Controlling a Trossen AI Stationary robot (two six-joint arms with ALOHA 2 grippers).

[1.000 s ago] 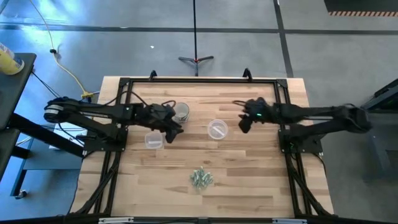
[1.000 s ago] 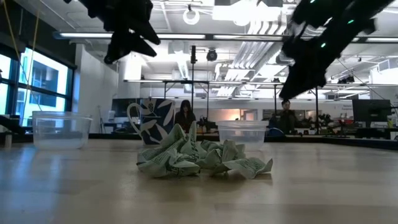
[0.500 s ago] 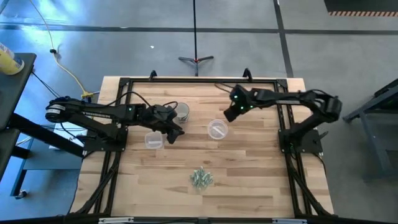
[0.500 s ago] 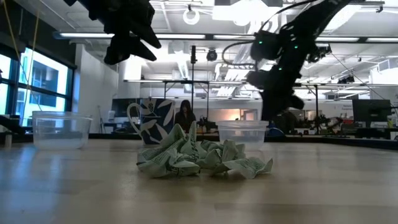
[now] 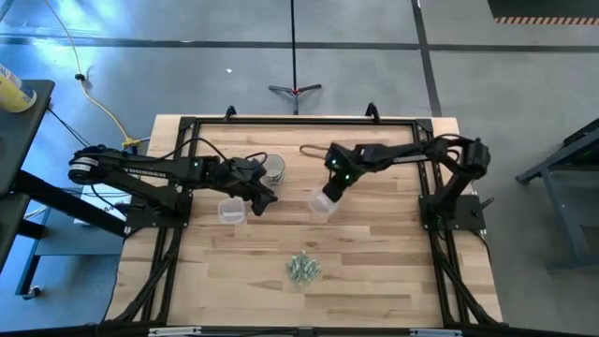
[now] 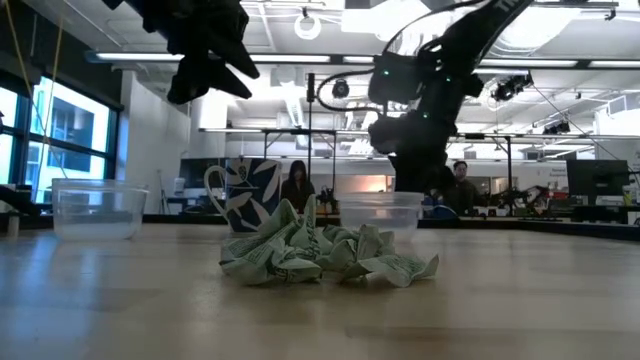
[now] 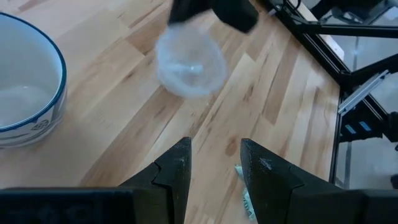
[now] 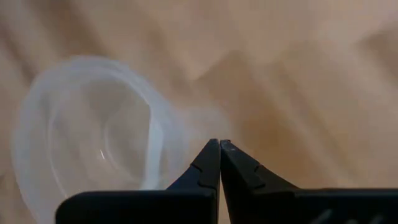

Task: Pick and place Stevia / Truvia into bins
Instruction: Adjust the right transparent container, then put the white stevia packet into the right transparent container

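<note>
two dark arms are reaching in over the wooden tabletop [image 5: 374,253] from opposite sides. the left arm is stretching across the left half, and its end effector [image 5: 263,199] is hanging in the air just beside the mug [image 5: 272,168] and the square tub [image 5: 231,212]; in the left wrist view its fingers [image 7: 176,169] are standing apart with nothing between them. the right arm is folding back toward the middle of the tabletop, and its end effector [image 5: 329,190] is sitting right at the round tub [image 5: 321,204]. in the right wrist view its fingertips [image 8: 212,163] are pressing together at the rim of that tub, and i cannot tell whether the thin plastic wall is caught between them. from above, the round tub is looking upright, a little nearer the front than the mug.

the mug, white with a blue leaf pattern [image 6: 240,195], is standing behind the other things in the low view. the square tub [image 6: 98,207] is resting upright on the left, well apart from the round tub [image 6: 381,212].

several pale green sweetener packets [image 5: 303,268] are lying in a crumpled heap near the front edge of the tabletop, in front of both tubs and outside them. in the low view the heap [image 6: 325,255] is filling the foreground, with neither end effector touching it. both tubs are looking bare inside.
</note>
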